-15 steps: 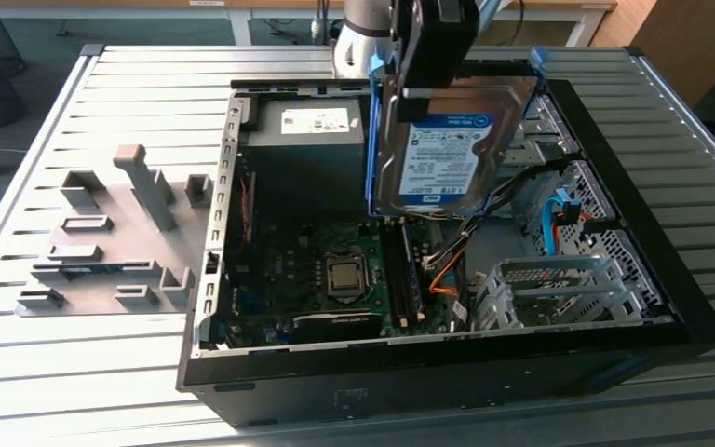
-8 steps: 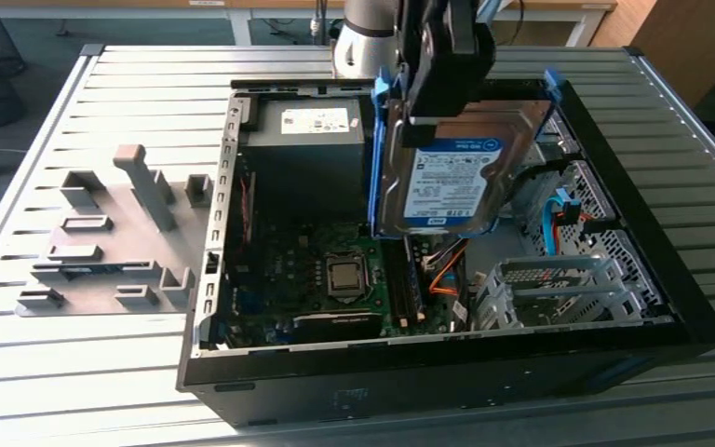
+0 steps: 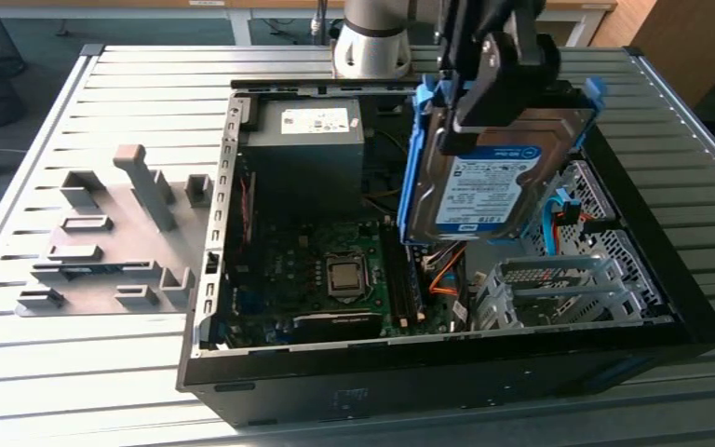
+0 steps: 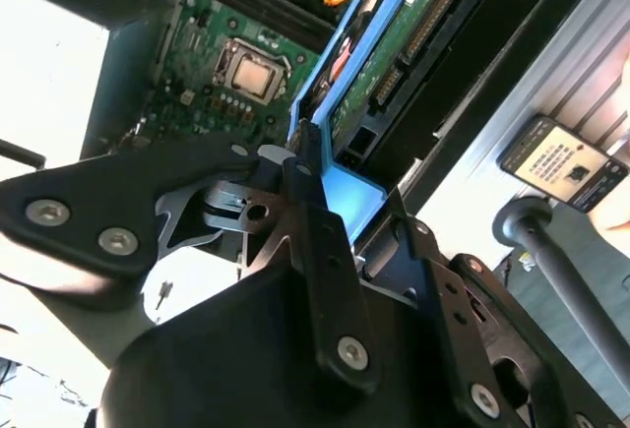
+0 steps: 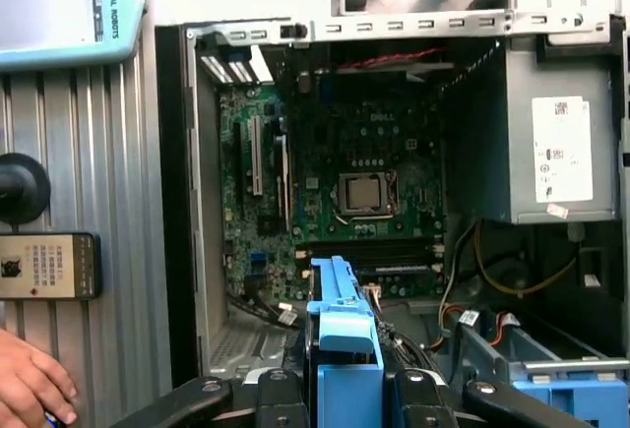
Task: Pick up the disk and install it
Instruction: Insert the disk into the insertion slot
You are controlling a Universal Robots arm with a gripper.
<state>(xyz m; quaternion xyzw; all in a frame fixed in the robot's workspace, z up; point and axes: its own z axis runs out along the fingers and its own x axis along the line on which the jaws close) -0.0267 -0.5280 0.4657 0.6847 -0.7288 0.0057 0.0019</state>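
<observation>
In the exterior view the disk (image 3: pixel 488 186), a silver drive with a white-and-blue label in a blue carrier, hangs tilted on edge above the open computer case (image 3: pixel 209 279). My gripper (image 3: pixel 506 107) is shut on its upper end. The disk is over the case's right half, above the grey drive bay (image 3: pixel 557 289), and touches nothing below. In the second wrist view a black finger (image 4: pixel 305 167) presses the blue carrier (image 4: pixel 346 192), with the disk's green circuit board (image 4: pixel 394 44) beyond. The first wrist view has the carrier's blue edge (image 5: pixel 340 310) between my fingers, over the motherboard (image 5: pixel 345 182).
A grey power-supply box (image 3: pixel 308 140) with a white sticker fills the case's far corner. A grey fixture plate (image 3: pixel 109 242) with upright blocks lies on the slatted table at the exterior view's left. A person's hand (image 5: pixel 30 379) and a black handheld device (image 5: pixel 49 266) are beside the case.
</observation>
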